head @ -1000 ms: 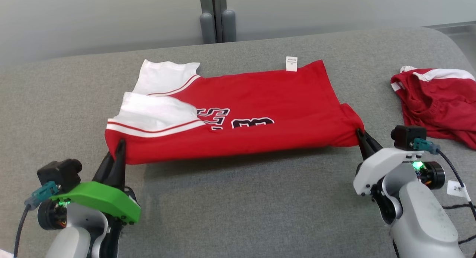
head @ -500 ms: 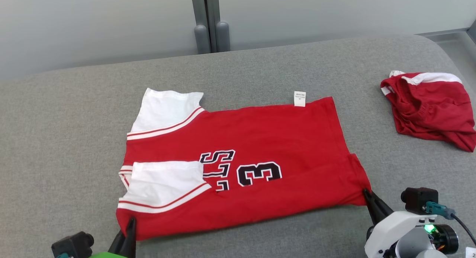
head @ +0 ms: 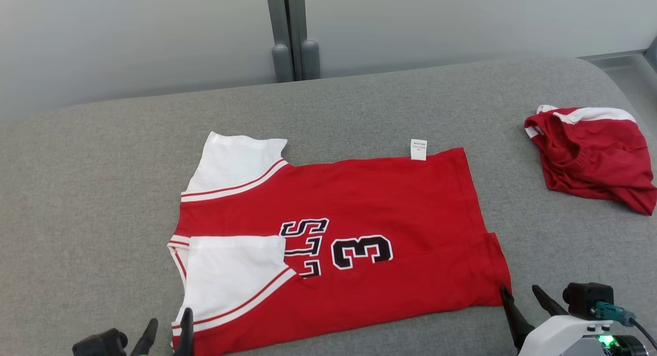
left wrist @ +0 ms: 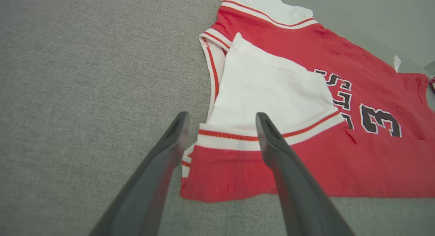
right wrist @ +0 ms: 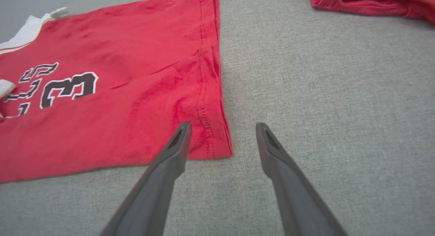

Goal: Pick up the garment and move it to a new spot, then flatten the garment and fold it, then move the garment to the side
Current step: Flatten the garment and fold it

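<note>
Head view: garment [head: 359, 243] lay spread mid-table [head: 77, 192], near-left sleeve flopped over the chest. Left gripper [head: 169, 320] and right gripper [head: 519, 293] stood open, empty, at its 2 near corners. Flatten step in hand; next probably smooth that sleeve, then regrasp to fold.

We see the red jersey [head: 410, 202] lying flat, near side turned over, white sleeves [head: 233, 266] leftward, tag [head: 419, 150] at far edge.

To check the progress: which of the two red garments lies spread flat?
The jersey with the black 3, in the middle; the shorts at the right lie crumpled.
</note>
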Controlling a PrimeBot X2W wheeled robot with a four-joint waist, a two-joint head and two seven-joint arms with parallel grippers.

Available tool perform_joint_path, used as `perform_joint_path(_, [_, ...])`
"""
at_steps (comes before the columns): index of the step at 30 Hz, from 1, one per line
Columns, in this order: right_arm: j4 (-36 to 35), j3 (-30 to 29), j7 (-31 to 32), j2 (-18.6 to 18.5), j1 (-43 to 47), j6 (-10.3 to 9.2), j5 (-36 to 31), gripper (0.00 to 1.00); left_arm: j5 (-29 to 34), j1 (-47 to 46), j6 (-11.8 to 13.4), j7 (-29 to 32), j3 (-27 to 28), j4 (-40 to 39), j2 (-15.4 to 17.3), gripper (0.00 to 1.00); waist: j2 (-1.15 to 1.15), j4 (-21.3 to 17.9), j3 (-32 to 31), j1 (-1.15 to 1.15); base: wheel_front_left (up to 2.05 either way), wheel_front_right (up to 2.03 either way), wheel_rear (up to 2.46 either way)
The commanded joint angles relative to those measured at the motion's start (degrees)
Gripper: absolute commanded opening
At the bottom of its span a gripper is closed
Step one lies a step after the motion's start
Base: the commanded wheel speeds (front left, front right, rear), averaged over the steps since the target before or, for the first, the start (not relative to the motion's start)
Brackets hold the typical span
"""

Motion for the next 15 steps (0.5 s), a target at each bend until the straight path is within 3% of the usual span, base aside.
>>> perform_joint_path(1, [-0.85,-0.41,0.15,-0.23,0.84,-0.10,-0.53,1.00,1.16,-1.68,-0.21,-0.29,0.11,-0.33,1.02,1.00,0.00,0.04,-0.08,0.00,0.00,0.00,0.00])
perform_joint_path(4, [-2.73,-0.88,0.03,-0.22,0.76,-0.10,-0.75,1.00,2.10,-4.14,-0.73,0.34,-0.02,-0.97,2.56,1.00,0.00,-0.09,-0.02,0.00,0.00,0.00,0.00])
perform_joint_path(10, [-6.91,-0.85,0.64,-0.21,-2.83,-0.10,-2.59,1.00,5.29,-15.02,-3.23,3.69,0.42,-2.06,8.74,1.00,0.00,-0.74,1.40,0.00,0.00,0.00,0.00])
perform_joint_path(11, [-7.89,-0.39,1.13,-0.21,-4.58,-0.10,-3.79,1.00,6.51,-20.53,-5.18,5.24,0.13,-2.32,11.39,1.00,0.00,-1.22,2.55,0.00,0.00,0.00,0.00])
perform_joint_path(15, [-8.95,1.04,2.16,-0.22,-9.02,-0.10,-5.33,1.00,7.74,-31.68,-8.70,9.85,-0.37,-1.59,15.40,1.00,0.00,-2.73,5.93,0.00,0.00,0.00,0.00])
